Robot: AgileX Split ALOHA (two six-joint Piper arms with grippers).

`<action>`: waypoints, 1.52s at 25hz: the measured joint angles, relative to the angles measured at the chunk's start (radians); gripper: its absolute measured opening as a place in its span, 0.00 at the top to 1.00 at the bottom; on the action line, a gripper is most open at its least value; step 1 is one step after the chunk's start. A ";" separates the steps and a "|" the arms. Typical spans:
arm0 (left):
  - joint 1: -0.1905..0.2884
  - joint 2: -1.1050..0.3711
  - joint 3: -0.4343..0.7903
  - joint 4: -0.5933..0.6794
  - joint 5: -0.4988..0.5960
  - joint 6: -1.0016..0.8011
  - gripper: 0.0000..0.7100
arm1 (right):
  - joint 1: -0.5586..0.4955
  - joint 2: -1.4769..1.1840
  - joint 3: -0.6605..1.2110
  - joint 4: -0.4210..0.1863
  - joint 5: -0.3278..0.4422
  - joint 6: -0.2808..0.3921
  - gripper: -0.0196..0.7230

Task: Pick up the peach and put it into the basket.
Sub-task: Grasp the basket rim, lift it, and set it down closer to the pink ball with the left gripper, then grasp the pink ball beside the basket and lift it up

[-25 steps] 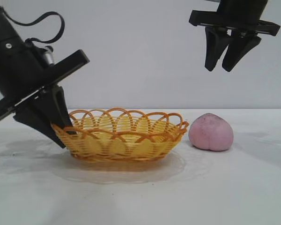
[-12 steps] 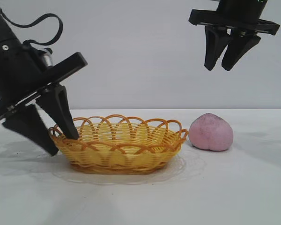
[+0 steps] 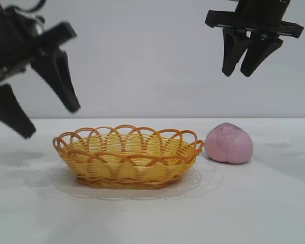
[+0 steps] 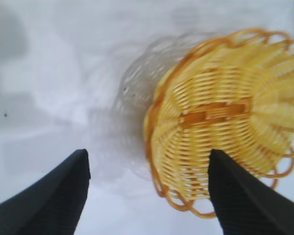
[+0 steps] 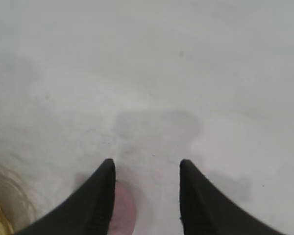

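Exterior view, clock directions read on that picture. The basket (image 3: 127,155) sits on the white table (image 3: 254,203) near the centre, empty, its looped rim upright. The peach (image 3: 229,143) rests on the table at the basket's 3 o'clock, just beside the rim, outside the basket; whether the two touch cannot be told. The left gripper (image 3: 44,118) hangs in the air at the basket's 10 o'clock, clear of the rim, its two fingers spread wide apart with nothing between them. In the left wrist view the same fingers (image 4: 49,200) frame the table and the near edge of the basket (image 4: 225,122), which lies below them, untouched. The right gripper (image 3: 240,74) hangs high at the peach's 12 o'clock, well above it, fingers partly apart and holding nothing. In the right wrist view its fingers (image 5: 95,196) straddle bare table, with a sliver of the peach (image 5: 123,213) showing beside one finger.
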State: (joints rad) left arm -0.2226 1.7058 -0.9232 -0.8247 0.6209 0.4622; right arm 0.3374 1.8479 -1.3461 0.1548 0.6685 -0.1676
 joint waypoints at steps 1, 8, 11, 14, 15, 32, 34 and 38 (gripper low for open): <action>0.008 -0.025 0.000 0.038 -0.005 0.001 0.36 | 0.000 0.000 0.000 0.000 0.000 0.000 0.63; 0.096 -0.071 0.002 0.789 -0.048 -0.473 0.36 | 0.000 0.000 0.000 0.000 0.000 0.000 0.63; 0.128 -0.082 0.002 0.891 -0.048 -0.536 0.36 | 0.000 0.000 0.000 0.002 0.000 0.000 0.63; 0.132 -0.145 0.002 0.905 -0.035 -0.547 0.36 | 0.000 0.000 0.000 0.008 0.000 0.000 0.63; 0.132 -0.187 0.002 0.905 -0.021 -0.548 0.36 | 0.000 0.000 0.000 0.008 0.000 0.000 0.63; 0.032 -1.320 0.388 0.904 0.473 -0.646 0.36 | 0.000 0.000 0.021 0.044 0.100 -0.004 0.63; 0.032 -1.397 0.405 0.904 0.520 -0.646 0.36 | 0.000 0.002 0.023 0.049 0.103 -0.004 0.63; 0.032 -1.498 0.410 0.892 0.531 -0.646 0.36 | 0.000 0.012 0.023 0.055 0.132 -0.004 0.63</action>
State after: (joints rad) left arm -0.1901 0.2073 -0.5131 0.0669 1.1521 -0.1837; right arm 0.3374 1.8603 -1.3233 0.2097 0.8003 -0.1719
